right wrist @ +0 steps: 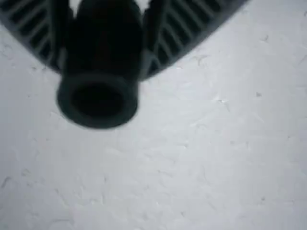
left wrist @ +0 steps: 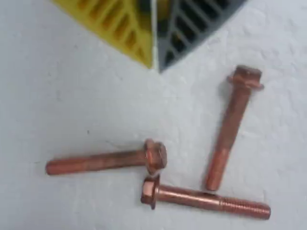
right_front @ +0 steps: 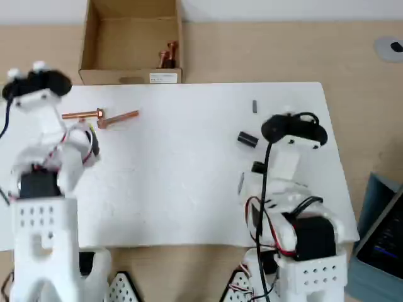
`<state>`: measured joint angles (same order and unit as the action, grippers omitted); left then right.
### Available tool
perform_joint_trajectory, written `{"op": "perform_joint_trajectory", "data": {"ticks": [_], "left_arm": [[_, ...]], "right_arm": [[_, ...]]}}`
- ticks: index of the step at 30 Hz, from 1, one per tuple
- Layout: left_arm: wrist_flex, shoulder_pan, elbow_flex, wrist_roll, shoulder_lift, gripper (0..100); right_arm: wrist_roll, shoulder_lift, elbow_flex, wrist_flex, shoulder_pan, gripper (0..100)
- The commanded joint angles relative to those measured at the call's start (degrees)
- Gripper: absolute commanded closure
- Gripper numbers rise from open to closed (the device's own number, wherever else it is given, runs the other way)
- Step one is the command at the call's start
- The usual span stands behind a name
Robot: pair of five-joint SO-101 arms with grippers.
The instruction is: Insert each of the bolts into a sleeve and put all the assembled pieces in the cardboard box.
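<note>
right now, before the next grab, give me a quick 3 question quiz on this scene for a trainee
1. How many loose bolts lie on the white mat near the left fingers?
2. True or false: the right fingers hold nothing.
3. What can be seen inside the cardboard box? A) copper pieces B) a yellow block C) a screwdriver

Key: 1) three. 2) false, they are shut on a black sleeve. 3) A.
</note>
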<state>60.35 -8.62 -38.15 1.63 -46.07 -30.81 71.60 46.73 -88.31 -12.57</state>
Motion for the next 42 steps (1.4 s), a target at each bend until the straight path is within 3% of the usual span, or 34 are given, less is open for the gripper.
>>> {"op": "perform_joint_trajectory", "data": {"ticks": [1,6,13,20,28,35,42], "left_arm": [[-0.7,-0.44,9.14,4.4,10.77,100],[-0.7,-3.34,18.11,9.23,25.01,100],[-0.7,-6.59,29.8,21.27,41.54,100],[-0.7,-6.68,35.16,44.92,50.42,100],[-0.79,-6.68,41.58,61.19,59.21,99],[-0.7,-7.3,48.26,69.89,67.65,92],[-0.7,-7.03,56.97,70.59,75.82,90]], "right_arm": [[0.79,1.54,0.13,1.32,2.33,98.9],[3.96,1.8,2.42,2.2,7.25,98.9],[6.07,1.8,3.56,3.08,12.0,98.9],[6.33,1.63,3.56,8.26,12.18,98.9],[6.33,1.36,5.76,10.64,12.09,98.9],[6.33,1.54,9.71,12.66,12.09,98.9],[6.33,1.36,10.42,14.77,12.09,98.9]]}}
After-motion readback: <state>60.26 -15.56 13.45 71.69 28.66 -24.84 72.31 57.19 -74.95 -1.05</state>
